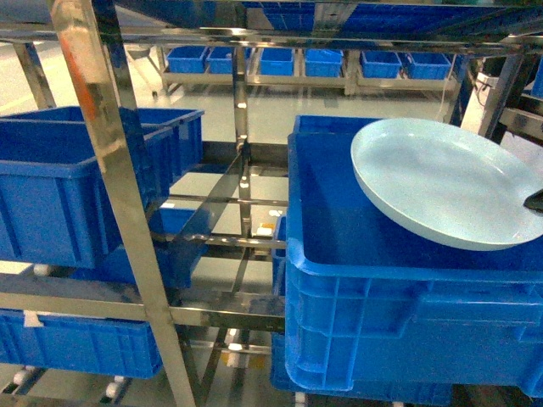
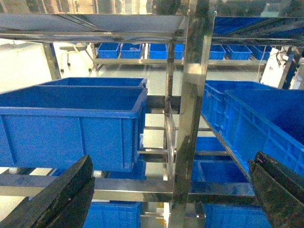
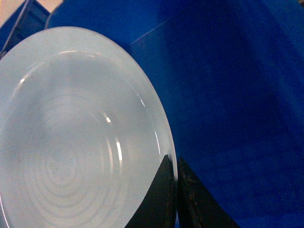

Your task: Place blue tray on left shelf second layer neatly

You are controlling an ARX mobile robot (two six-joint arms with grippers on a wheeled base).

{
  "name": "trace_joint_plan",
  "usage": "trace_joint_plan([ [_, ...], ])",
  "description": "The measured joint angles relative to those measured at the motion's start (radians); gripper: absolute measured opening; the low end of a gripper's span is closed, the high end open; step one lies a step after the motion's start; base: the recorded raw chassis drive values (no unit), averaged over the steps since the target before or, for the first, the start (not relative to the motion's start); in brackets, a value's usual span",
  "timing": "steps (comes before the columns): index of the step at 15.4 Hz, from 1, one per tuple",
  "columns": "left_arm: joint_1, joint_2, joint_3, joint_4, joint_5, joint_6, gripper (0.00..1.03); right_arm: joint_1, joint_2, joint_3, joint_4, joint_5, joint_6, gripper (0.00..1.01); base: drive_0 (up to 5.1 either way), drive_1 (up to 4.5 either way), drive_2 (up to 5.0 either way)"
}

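The white plate (image 3: 71,137) runs off the wrist view's left and bottom edges (its rim pinched in the right gripper (image 3: 176,190)), while the head view shows only that gripper's dark tip.

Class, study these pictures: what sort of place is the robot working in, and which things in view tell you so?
Probably a warehouse or stockroom. Stainless-steel racks stand in tiers, loaded with large blue crates, and further rows of blue crates sit on shelving across a bare floor behind.
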Motion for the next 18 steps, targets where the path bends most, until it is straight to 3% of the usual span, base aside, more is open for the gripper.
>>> trace_joint_plan([
  [5, 0.0, 0.0, 0.0, 0.0, 0.0, 0.0, 0.98, -0.011, 0.113, 0.099, 0.027, 0.043, 0.09, 0.02, 0.0, 0.0, 0.0],
  [7, 0.0, 0.0, 0.0, 0.0, 0.0, 0.0, 0.98, -0.011, 0.157, 0.167, 0.02, 0.064, 0.096, 0.02, 0.0, 0.0, 0.0],
  [10, 0.0, 0.0, 0.0, 0.0, 0.0, 0.0, 0.98, 0.018, 0.212, 0.215, -0.034, 0.132, 0.09, 0.02, 0.0, 0.0, 0.0],
  [12, 0.0, 0.0, 0.0, 0.0, 0.0, 0.0, 0.98, 0.048, 0.227, 0.217, -0.039, 0.165, 0.092, 0.02, 0.0, 0.0, 0.0],
  [13, 0.0, 0.0, 0.0, 0.0, 0.0, 0.0, 0.98, 0.039, 0.239, 0.19, -0.019, 0.193, 0.111, 0.02, 0.0, 0.0, 0.0],
  [14, 0.0, 0.0, 0.0, 0.0, 0.0, 0.0, 0.98, 0.027, 0.259, 0.181, -0.003, 0.191, 0.143, 0.02, 0.0, 0.0, 0.0],
  [15, 0.0, 0.0, 0.0, 0.0, 0.0, 0.0, 0.98, 0.026, 0.265, 0.179, -0.002, 0.199, 0.153, 0.02, 0.0, 0.0, 0.0],
  [18, 0.0, 0.0, 0.0, 0.0, 0.0, 0.0, 0.98, 0.027, 0.271, 0.176, 0.003, 0.203, 0.159, 0.02, 0.0, 0.0, 0.0],
])
